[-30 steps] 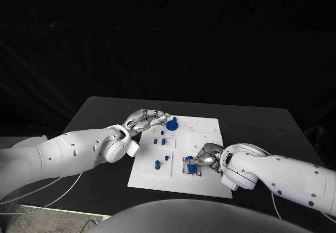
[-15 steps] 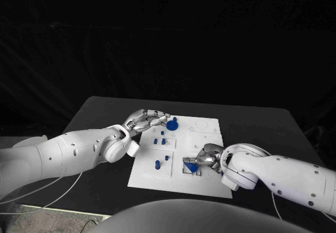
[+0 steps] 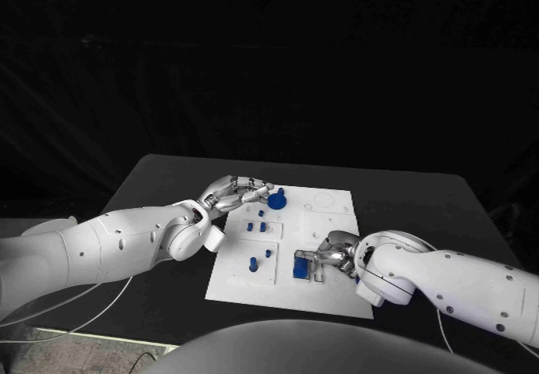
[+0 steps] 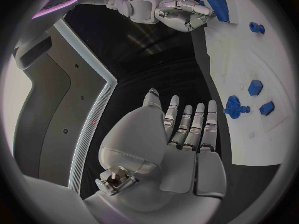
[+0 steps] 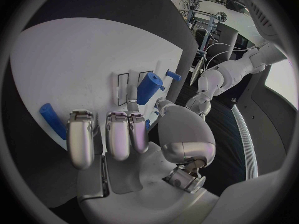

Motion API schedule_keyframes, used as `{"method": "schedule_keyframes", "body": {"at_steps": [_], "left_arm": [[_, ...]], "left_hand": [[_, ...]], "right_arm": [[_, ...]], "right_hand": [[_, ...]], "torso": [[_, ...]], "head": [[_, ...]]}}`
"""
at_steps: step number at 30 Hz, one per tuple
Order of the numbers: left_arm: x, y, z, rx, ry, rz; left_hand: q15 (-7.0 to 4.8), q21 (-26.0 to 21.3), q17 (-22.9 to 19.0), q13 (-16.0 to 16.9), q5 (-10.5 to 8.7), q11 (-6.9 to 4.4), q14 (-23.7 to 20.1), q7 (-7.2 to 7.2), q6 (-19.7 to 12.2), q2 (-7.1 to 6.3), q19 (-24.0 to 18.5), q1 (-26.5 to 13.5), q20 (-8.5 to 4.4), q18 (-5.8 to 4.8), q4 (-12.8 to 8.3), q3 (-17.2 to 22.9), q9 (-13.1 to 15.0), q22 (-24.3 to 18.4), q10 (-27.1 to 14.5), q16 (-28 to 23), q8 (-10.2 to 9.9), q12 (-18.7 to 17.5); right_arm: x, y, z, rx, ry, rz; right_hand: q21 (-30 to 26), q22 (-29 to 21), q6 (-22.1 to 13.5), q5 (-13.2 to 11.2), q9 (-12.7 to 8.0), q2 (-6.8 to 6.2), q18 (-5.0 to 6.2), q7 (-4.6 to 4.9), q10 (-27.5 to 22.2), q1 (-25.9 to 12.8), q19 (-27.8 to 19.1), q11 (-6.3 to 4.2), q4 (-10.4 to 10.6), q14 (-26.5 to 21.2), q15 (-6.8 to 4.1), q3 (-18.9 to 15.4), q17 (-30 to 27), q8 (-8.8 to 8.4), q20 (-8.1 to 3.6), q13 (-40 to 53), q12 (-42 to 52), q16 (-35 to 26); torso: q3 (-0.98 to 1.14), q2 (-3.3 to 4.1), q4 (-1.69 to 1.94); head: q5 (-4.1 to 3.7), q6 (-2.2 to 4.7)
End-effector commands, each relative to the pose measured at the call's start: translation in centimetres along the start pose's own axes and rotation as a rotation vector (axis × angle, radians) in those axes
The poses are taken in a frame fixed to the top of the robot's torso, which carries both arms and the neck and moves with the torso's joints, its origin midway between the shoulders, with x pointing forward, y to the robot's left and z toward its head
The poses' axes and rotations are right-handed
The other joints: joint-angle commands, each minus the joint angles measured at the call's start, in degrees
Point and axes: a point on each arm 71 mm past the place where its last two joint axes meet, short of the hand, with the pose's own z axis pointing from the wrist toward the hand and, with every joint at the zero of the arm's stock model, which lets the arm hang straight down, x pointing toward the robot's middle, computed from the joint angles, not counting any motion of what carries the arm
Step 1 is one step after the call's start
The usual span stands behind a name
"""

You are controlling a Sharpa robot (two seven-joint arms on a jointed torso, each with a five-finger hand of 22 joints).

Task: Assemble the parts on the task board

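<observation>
the right hand (image 3: 332, 252) is nearer the work: its fingers touch a blue block (image 3: 302, 267) low against the task board (image 3: 337, 300), the block lying just ahead of the fingertips, long axis seemingly along the board. whether it is seated is unclear. the left hand (image 3: 233, 192) rests released at the board's far edge, beside a blue gear (image 3: 275, 201).

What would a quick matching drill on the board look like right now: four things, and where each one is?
Things:
1. left hand
2. right hand
3. blue gear
4. blue block

Places:
A. at the right hand's fingers, near end of the task board
B. far end of the board, beside the left hand
C. at the board's far left edge
D. right side of the board, at the block

Pairs: 1-C, 2-D, 3-B, 4-A
</observation>
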Motion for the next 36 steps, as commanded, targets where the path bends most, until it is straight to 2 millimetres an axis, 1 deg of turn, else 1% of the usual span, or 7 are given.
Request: {"method": "schedule_keyframes", "body": {"at_steps": [1,7,9,13,18,28,36], "left_arm": [[0.3,-0.1,0.1,0.004,0.021,-0.011],[0.2,0.0,0.0,0.001,0.023,-0.012],[0.2,0.0,0.0,0.000,0.023,-0.012],[0.2,0.0,0.0,-0.001,0.023,-0.013],[0.2,0.1,-0.1,-0.003,0.025,-0.014],[0.2,0.3,-0.2,-0.010,0.027,-0.015],[0.2,0.3,-0.2,-0.014,0.029,-0.017]], "left_hand": [[0.03,0.4,-0.1,0.0,0.37,0.30,0.4,0.14,-0.4,0.35,0.4,0.2,-0.02,-0.41,-0.1,0.3,-0.1,-0.1,0.1,0.4,0.3,-0.2],[0.06,0.4,-0.1,0.0,0.48,0.46,0.4,0.20,-0.3,0.51,0.5,0.4,-0.04,-0.49,-0.1,0.4,-0.1,-0.2,0.2,0.4,0.3,-0.2],[0.06,0.4,-0.1,0.0,0.48,0.46,0.4,0.20,-0.3,0.51,0.5,0.4,-0.04,-0.49,-0.1,0.4,-0.1,-0.2,0.2,0.4,0.3,-0.2],[0.07,0.4,-0.1,0.0,0.58,0.54,0.4,0.25,-0.3,0.57,0.5,0.5,-0.05,-0.53,-0.1,0.5,-0.1,-0.2,0.3,0.4,0.3,-0.1],[0.08,0.4,-0.1,0.0,0.75,0.63,0.5,0.29,-0.3,0.62,0.6,0.6,-0.07,-0.57,-0.2,0.5,-0.1,-0.3,0.3,0.4,0.4,-0.1],[0.10,0.4,-0.1,0.0,0.88,0.68,0.5,0.30,-0.3,0.64,0.6,0.7,-0.07,-0.60,-0.2,0.6,-0.1,-0.3,0.4,0.4,0.4,-0.1],[0.13,0.4,-0.1,0.0,0.98,0.71,0.5,0.32,-0.3,0.64,0.6,0.8,-0.08,-0.62,-0.2,0.6,-0.1,-0.4,0.4,0.4,0.4,-0.1]], "right_arm": [[0.2,-0.4,0.0,-0.001,-0.003,-0.005],[0.0,-0.6,-0.3,-0.041,-0.024,-0.003],[0.0,-0.7,-0.4,-0.057,-0.026,-0.017],[0.2,-0.5,-0.6,-0.093,-0.031,-0.060],[0.6,-0.1,-1.1,-0.144,-0.048,-0.123],[0.9,0.1,-1.3,-0.172,-0.057,-0.151],[1.0,0.1,-1.2,-0.161,-0.055,-0.155]], "right_hand": [[-0.2,13.3,0.0,-0.5,0.0,0.24,0.48,0.22,6.0,-0.5,4.6,0.56,0.4,4.2,0.32,-0.2,5.6,-0.28,0.39,15.1,0.2,-0.2],[-0.1,13.4,0.1,0.0,0.1,-0.43,0.46,0.16,6.0,1.4,4.6,0.53,-0.8,4.3,0.30,-0.4,6.0,-0.21,0.40,15.1,0.2,0.0],[-0.1,13.4,0.1,-4.6,0.3,-5.86,0.44,-0.09,6.0,0.2,4.6,0.32,-0.8,4.3,-0.01,-4.7,6.1,-0.20,0.13,15.1,0.2,0.1],[0.1,13.4,0.5,-4.6,1.1,-7.48,0.40,-0.38,6.0,3.1,4.7,-0.06,-1.9,4.3,-0.31,-7.6,6.4,0.33,-0.27,15.1,0.2,0.2],[0.1,13.4,1.8,-3.2,5.5,-2.19,0.40,-1.16,6.0,10.3,4.7,-0.62,-3.9,4.4,-0.70,-6.0,6.7,3.86,-0.64,15.1,0.2,0.3],[0.2,13.5,-4.2,0.1,24.7,-1.39,0.38,-1.95,6.0,12.0,4.8,-1.30,-4.7,4.5,-1.18,-6.4,6.8,15.58,-0.95,15.1,0.2,0.4],[0.2,13.5,-4.3,1.5,26.2,-0.92,0.38,-2.29,6.0,13.0,4.8,-1.56,-5.3,4.5,-1.41,-6.1,6.8,17.59,-1.14,15.1,0.2,0.4]], "torso": [[0.02,0.01,-0.06],[0.04,0.01,-0.03],[0.01,-0.02,-0.06],[-0.01,-0.05,-0.12],[0.02,-0.02,-0.08],[0.02,-0.02,0.02],[-0.01,0.00,0.01]], "head": [[0.10,0.01],[0.33,0.01],[0.32,0.01],[0.20,0.01],[0.08,0.01],[-0.01,0.01],[-0.01,0.01]]}}
